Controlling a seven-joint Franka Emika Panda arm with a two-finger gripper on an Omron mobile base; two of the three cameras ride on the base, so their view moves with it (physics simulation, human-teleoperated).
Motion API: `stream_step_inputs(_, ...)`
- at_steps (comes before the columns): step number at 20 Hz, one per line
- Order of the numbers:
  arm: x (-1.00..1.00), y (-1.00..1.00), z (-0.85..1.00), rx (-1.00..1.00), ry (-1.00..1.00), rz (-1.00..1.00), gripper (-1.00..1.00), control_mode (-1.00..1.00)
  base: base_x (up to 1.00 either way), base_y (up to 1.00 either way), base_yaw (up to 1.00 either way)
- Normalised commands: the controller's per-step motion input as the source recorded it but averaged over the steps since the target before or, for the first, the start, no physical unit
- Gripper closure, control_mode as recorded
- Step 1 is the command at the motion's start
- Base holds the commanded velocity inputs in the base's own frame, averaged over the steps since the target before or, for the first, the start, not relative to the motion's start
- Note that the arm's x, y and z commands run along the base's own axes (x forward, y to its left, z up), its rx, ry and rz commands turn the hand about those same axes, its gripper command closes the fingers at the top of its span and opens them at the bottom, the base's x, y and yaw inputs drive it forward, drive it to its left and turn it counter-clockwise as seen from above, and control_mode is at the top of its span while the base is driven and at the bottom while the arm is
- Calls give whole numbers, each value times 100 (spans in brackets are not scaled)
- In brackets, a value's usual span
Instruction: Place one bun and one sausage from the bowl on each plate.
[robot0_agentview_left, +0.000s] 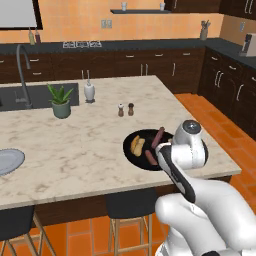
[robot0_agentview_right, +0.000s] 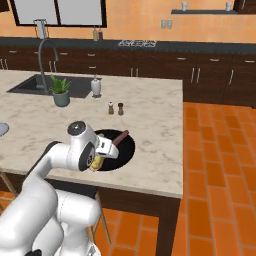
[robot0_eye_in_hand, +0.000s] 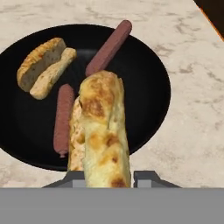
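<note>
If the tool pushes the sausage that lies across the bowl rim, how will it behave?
The sausage is a smooth, slim cylinder, so it would probably roll rather than slide. One end rests on the rim of the bowl, so it may tip onto the counter. It looks stiff.

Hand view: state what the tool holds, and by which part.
The tool holds a bun by its near end; the rest juts out over the black bowl.
</note>
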Motion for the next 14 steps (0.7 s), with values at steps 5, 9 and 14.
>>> stream_step_inputs(5, 0, 0, 0, 0, 0, 0, 100, 100, 0, 23, 0)
stream_step_inputs(9, 0, 0, 0, 0, 0, 0, 100, 100, 0, 95, 0)
stream_step_inputs(14, 0, 0, 0, 0, 0, 0, 100, 100, 1, 100, 0)
